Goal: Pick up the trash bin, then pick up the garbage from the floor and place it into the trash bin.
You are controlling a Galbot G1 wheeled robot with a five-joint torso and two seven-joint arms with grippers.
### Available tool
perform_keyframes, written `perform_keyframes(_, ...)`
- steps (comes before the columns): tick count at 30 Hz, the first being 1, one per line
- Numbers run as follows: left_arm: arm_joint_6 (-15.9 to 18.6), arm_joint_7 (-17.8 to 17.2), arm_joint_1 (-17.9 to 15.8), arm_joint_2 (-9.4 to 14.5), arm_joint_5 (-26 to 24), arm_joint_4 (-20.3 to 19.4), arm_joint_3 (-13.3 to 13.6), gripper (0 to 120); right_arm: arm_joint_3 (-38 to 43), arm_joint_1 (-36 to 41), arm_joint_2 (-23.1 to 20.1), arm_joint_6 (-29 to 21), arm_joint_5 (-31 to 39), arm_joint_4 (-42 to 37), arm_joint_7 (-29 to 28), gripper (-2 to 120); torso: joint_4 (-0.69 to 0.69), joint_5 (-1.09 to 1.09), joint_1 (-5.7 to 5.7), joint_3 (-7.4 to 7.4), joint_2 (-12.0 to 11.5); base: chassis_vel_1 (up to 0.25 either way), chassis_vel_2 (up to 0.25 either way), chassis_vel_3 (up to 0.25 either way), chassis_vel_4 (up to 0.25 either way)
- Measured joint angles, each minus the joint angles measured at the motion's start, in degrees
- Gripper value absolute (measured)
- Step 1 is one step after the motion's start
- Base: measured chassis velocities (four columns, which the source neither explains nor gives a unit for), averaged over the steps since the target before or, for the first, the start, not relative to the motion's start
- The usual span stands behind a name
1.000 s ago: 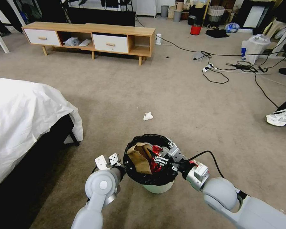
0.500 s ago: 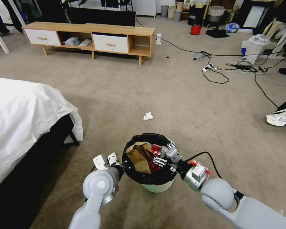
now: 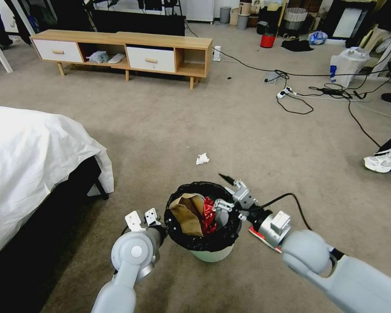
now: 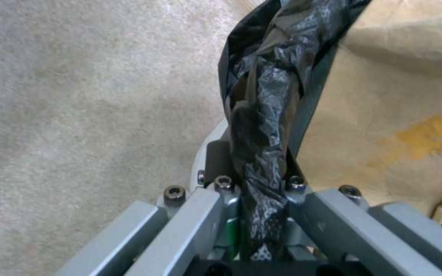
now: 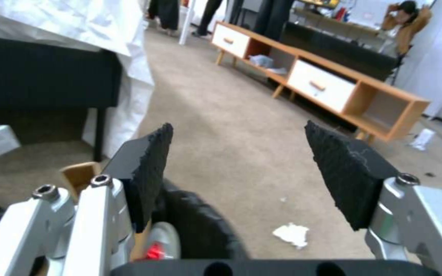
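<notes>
Lifted clear of the trash bin [image 3: 203,243] since a moment ago, right hand [image 3: 227,191] spread and empty, load apparently dropped inside; left hand [image 4: 262,191] clenched on the bin's bagged rim; crumpled tissue [image 3: 202,158] waiting on the floor [image 3: 247,139] just beyond.

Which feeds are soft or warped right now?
Left wrist view: trash bin liner between the left gripper fingers looks soft. Right wrist view: cabinet behind is blurred. Head view: wide-angle bowing at edges, tissue crisp.
</notes>
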State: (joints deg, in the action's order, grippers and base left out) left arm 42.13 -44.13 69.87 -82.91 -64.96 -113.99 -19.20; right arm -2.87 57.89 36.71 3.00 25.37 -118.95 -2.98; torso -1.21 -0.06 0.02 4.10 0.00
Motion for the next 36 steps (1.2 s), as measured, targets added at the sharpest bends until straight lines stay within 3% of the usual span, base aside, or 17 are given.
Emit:
perform_keyframes(8,0.0,2.5,1.8,1.8,3.1,-1.0,-1.3,2,9.3,6.4,-3.5,0.5,-0.7,-2.3,-0.4,76,-0.02,0.0,0.0,0.0,0.0,0.0,0.0,0.0,0.0)
perform_keyframes(14,0.0,5.8,3.2,3.4,6.0,-2.1,-2.4,2,14.3,8.9,-2.9,0.6,-1.0,-2.4,-1.3,77,0.01,0.0,0.0,0.0,0.0,0.0,0.0,0.0,0.0)
perform_keyframes(28,0.0,8.1,4.9,4.5,8.2,-3.8,-3.6,2,25.5,19.7,1.5,0.3,-3.1,-2.0,-4.1,83,-0.01,0.0,0.0,-0.01,0.0,0.0,0.0,0.0,0.0)
perform_keyframes(29,0.0,8.8,5.3,4.5,8.8,-4.1,-3.6,2,28.3,22.4,2.9,0.4,-4.2,-2.3,-4.1,89,-0.03,0.0,-0.01,-0.01,0.0,0.0,0.0,0.0,0.0)
perform_keyframes(34,-0.1,11.2,6.5,4.8,11.0,-4.8,-3.6,2,31.9,26.0,5.0,1.3,-6.5,-2.7,-4.0,93,0.0,0.0,0.0,-0.01,0.0,0.0,0.0,0.0,0.0)
perform_keyframes(36,-0.5,12.6,7.2,5.1,12.8,-5.4,-3.6,2,33.7,27.5,7.7,1.5,-7.9,-3.0,-3.9,96,-0.01,0.0,0.0,-0.01,0.0,0.0,0.0,0.0,0.0)
